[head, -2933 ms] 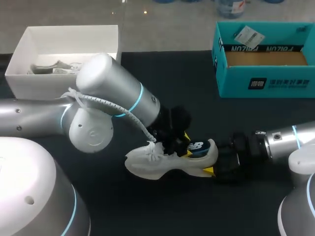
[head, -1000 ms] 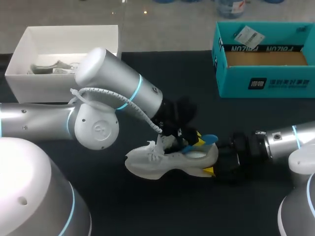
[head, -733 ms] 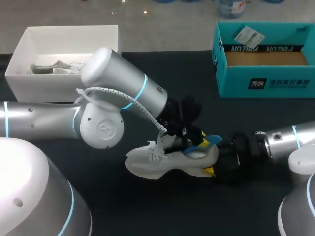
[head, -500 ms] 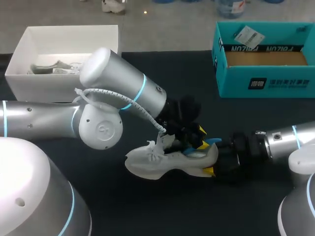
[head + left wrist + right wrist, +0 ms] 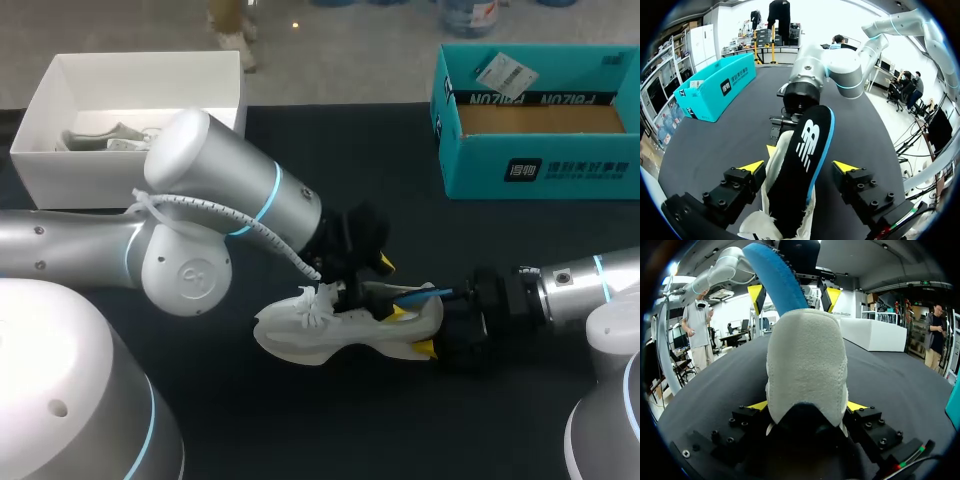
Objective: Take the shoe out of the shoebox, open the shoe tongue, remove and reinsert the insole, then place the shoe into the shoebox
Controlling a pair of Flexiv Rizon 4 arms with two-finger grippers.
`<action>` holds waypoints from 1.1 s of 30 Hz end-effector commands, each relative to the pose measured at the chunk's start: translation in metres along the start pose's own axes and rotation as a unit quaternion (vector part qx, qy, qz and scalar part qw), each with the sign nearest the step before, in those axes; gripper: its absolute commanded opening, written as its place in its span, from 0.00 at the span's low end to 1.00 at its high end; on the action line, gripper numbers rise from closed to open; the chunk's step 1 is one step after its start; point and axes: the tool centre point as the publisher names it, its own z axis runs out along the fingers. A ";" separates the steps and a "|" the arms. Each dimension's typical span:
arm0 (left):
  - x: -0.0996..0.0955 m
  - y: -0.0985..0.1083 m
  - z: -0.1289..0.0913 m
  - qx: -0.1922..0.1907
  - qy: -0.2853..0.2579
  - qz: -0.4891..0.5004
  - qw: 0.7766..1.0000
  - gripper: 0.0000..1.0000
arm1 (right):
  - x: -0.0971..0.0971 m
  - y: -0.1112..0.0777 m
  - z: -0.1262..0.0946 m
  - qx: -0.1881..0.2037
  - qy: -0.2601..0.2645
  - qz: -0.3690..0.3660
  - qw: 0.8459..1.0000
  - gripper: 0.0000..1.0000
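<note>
You are in the insole step, by my reading. The shoe (image 5: 320, 340) stands on the table near its centre, a little toward 6 o'clock in the head view, with the toe at 9 o'clock and the heel at 3 o'clock. The insole (image 5: 802, 150) is half in. Its front end is inside the shoe and its heel end rises out over the collar. I cannot tell from this alone whether it is on its way out or on its way back in. Your right gripper (image 5: 807, 406) is clamped on the heel, one finger on each side. Your left gripper (image 5: 799, 167) hangs over the shoe's mouth with its fingers spread. The insole is between them, and there is a gap on at least one side, so nothing is grasped. The next move likely calls for the left fingers to pinch the raised end and draw it clear or press it flat, with the right holding the heel firm. A skewed pull could buckle the insole. The laces and part of the tongue show beside your left gripper in the head view, and the insole's front end is out of sight inside the shoe. The teal box (image 5: 540, 165), probably the shoebox, sits at 1 o'clock. The contents of the white box (image 5: 100, 175) at 10 o'clock are hard to make out.
</note>
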 end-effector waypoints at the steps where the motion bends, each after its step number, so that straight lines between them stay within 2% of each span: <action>1: 0.000 0.005 0.004 -0.005 -0.010 -0.001 1.000 0.79 | 0.001 0.001 0.001 0.001 -0.001 0.000 1.000 0.00; 3: 0.000 0.007 0.006 -0.008 -0.010 0.001 1.000 0.77 | 0.001 0.001 0.001 0.001 -0.001 0.000 1.000 0.00; 5: 0.000 0.007 0.007 -0.011 -0.008 0.004 1.000 0.68 | 0.001 0.001 0.001 0.001 -0.001 0.000 1.000 0.00; 7: 0.000 0.007 0.008 -0.012 -0.010 0.009 1.000 0.45 | 0.001 0.001 0.001 0.001 -0.001 0.000 1.000 0.00; 9: 0.000 0.008 0.009 -0.014 -0.013 0.013 1.000 0.18 | 0.001 0.001 0.001 0.001 -0.001 0.000 1.000 0.00; 11: 0.000 0.009 0.009 -0.015 -0.012 0.013 1.000 0.00 | 0.001 0.001 0.001 0.001 -0.001 0.000 1.000 0.00; 17: 0.000 0.009 0.003 -0.017 -0.005 0.018 1.000 0.00 | 0.001 0.001 0.001 0.001 -0.001 0.000 1.000 0.00; 18: 0.000 0.007 0.000 -0.009 0.012 0.013 1.000 0.00 | 0.001 0.001 0.001 0.001 -0.001 0.000 1.000 0.00; 21: 0.002 0.001 -0.009 -0.001 0.013 0.015 1.000 0.00 | 0.001 0.001 0.001 0.001 -0.001 0.000 1.000 0.00; 27: 0.008 -0.022 -0.026 0.023 0.039 0.003 0.999 0.00 | 0.001 0.001 0.001 0.001 -0.001 0.000 1.000 0.00; 33: 0.012 -0.051 -0.046 0.063 0.086 -0.009 0.994 0.00 | 0.001 0.001 0.001 0.001 -0.001 0.000 1.000 0.00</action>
